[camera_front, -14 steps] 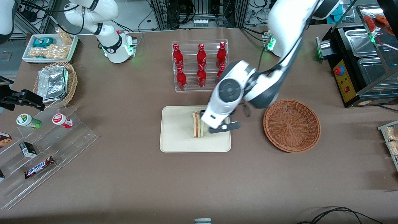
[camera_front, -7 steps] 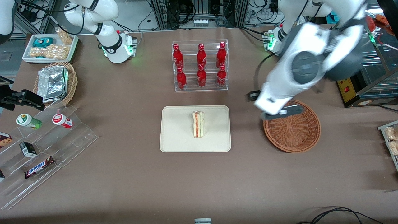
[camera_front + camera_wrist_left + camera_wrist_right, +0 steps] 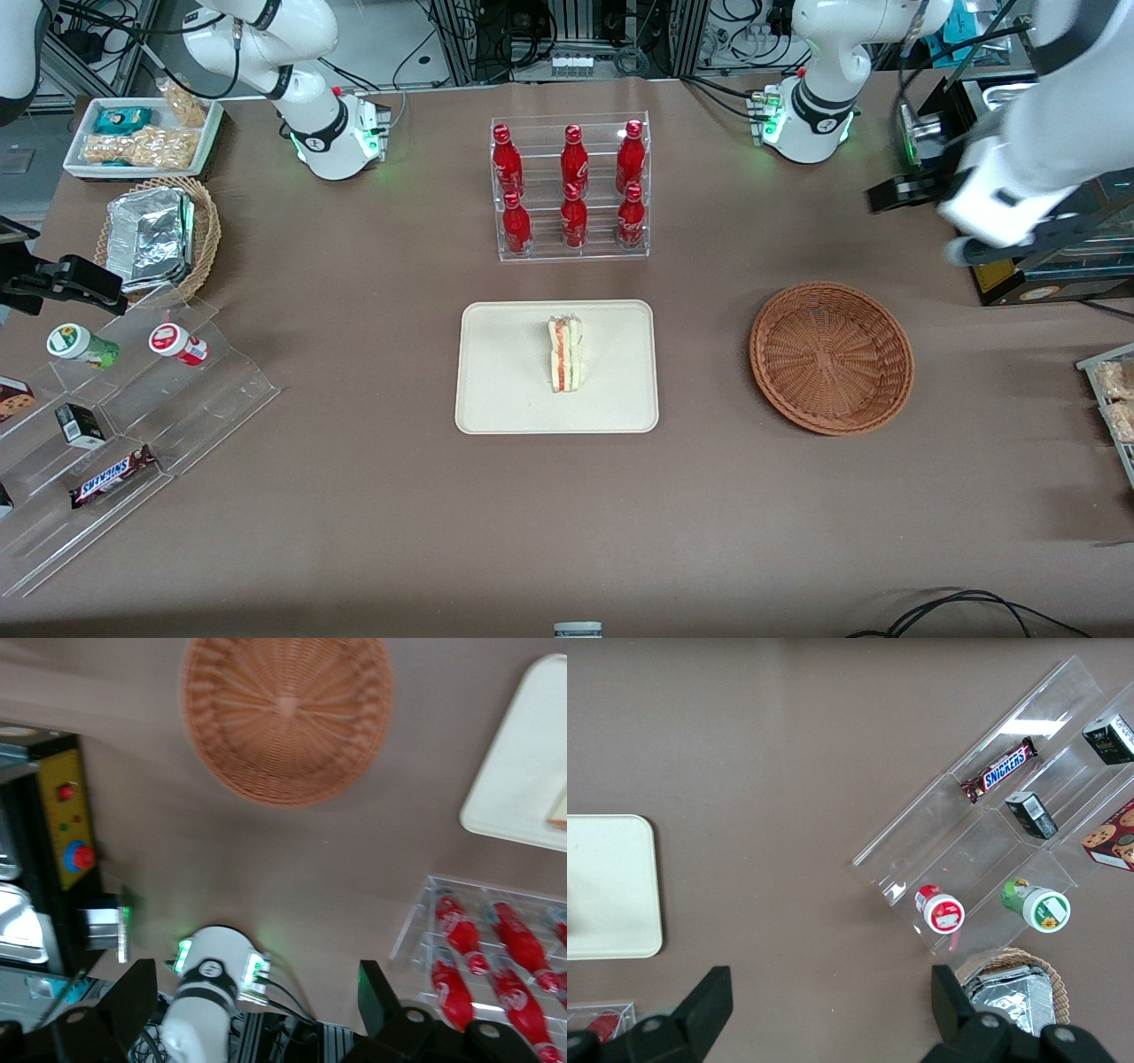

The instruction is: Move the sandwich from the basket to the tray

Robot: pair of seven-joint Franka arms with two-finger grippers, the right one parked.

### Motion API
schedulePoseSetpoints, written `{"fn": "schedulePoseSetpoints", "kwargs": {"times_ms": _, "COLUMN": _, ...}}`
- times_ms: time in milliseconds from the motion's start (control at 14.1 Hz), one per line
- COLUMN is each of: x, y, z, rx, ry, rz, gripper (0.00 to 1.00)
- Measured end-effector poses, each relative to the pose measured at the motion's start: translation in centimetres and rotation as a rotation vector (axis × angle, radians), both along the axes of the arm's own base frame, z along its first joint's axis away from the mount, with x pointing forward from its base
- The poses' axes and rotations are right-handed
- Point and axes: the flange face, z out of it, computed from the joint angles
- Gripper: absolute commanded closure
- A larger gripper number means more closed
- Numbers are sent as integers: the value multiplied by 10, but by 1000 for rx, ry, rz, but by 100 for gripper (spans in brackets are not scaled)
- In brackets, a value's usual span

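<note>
On the cream tray (image 3: pixel 496 372) the sandwich (image 3: pixel 564 354) stands on its edge, near the middle, its red-orange and green layers facing up toward the front camera; only a sliver of it shows past the tray's rim (image 3: pixel 523 788) in the left wrist view. It looks light and soft — bread that would squash under a hard pinch — and the clear wrap is probably slick, so if it ever needed lifting, a gentle hold across the two flat bread faces, low on the wedge, seems the safest. As it lies now, the job looks done.

The round brown basket (image 3: pixel 831 357) sits well apart from the tray, toward the working arm's end of the table, and holds nothing; its bare woven floor (image 3: pixel 286 713) is plain in the wrist view too. Farther from the front camera than the tray, a clear rack holds six red bottles (image 3: pixel 568 186). Toward the parked arm's end, a lighter basket carries foil packs (image 3: pixel 152 232) and a white tray holds snack packets (image 3: pixel 142 137).

The gripper (image 3: pixel 961 221) hangs high above the table beside the black machine (image 3: pixel 992 204), clear of the basket, its jaws spread wide with nothing between them.
</note>
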Motion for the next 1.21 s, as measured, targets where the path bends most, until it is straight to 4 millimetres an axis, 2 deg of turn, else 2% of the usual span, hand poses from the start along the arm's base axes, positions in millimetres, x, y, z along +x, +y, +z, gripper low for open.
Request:
{"fn": "schedulePoseSetpoints", "kwargs": {"times_ms": 142, "x": 3, "y": 29, "z": -2, "rx": -4, "ry": 5, "rz": -40, "gripper": 0}}
{"fn": "schedulePoseSetpoints", "kwargs": {"times_ms": 284, "x": 4, "y": 40, "z": -3, "rx": -17, "ry": 8, "rz": -65, "gripper": 0}}
{"fn": "schedulePoseSetpoints", "kwargs": {"times_ms": 426, "x": 6, "y": 39, "z": 0, "rx": -25, "ry": -9, "rz": -73, "gripper": 0}}
{"fn": "schedulePoseSetpoints", "kwargs": {"times_ms": 710, "x": 16, "y": 32, "z": 21, "rx": -43, "ry": -154, "rz": -84, "gripper": 0}}
{"fn": "schedulePoseSetpoints", "kwargs": {"times_ms": 1206, "x": 9, "y": 26, "z": 37, "rx": -55, "ry": -194, "rz": -94, "gripper": 0}}
